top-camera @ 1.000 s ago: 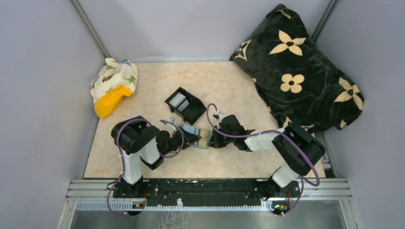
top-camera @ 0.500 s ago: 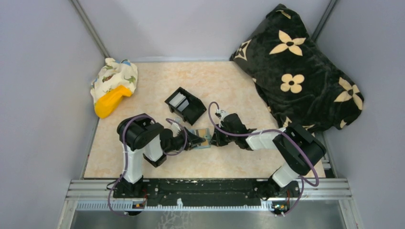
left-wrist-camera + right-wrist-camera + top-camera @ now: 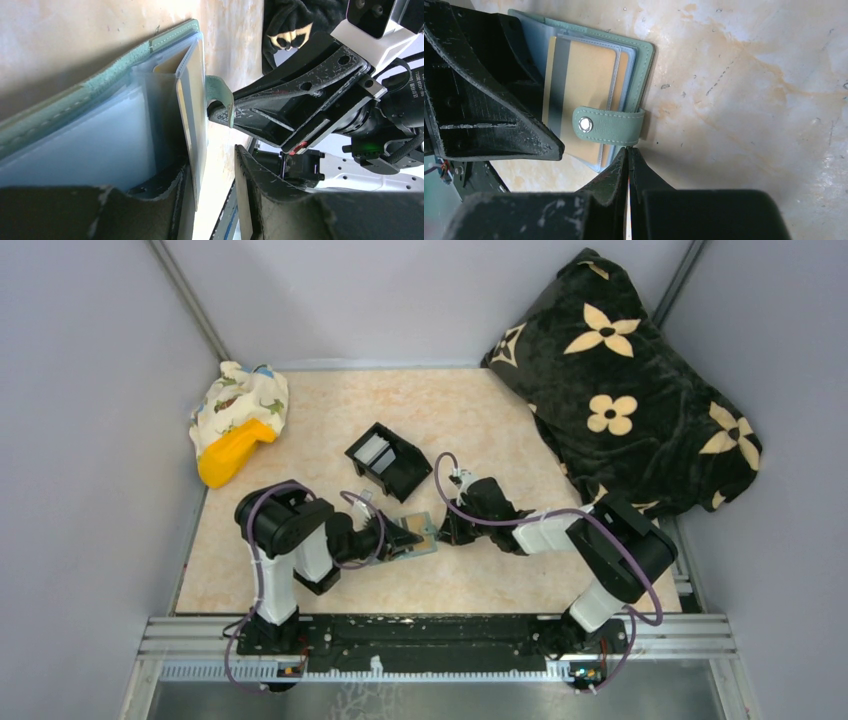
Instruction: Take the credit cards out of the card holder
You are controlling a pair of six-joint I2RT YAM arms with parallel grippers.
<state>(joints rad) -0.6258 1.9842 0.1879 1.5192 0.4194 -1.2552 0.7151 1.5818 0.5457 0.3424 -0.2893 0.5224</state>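
Straddling tan-gold card (image 3: 192,125) in card holder (image 3: 90,87), left tool (image 3: 212,170), cable print (image 3: 417,87) unreadable

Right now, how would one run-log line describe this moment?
left gripper: open around thin tan-gold credit card | right gripper: shut, tips at green snap tab | sage-green bifold card holder: open | card: not yet out

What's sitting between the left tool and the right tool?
The open sage-green bifold card holder, a tan-gold card showing inside, lies between the left tool and right tool; the top external view shows it.
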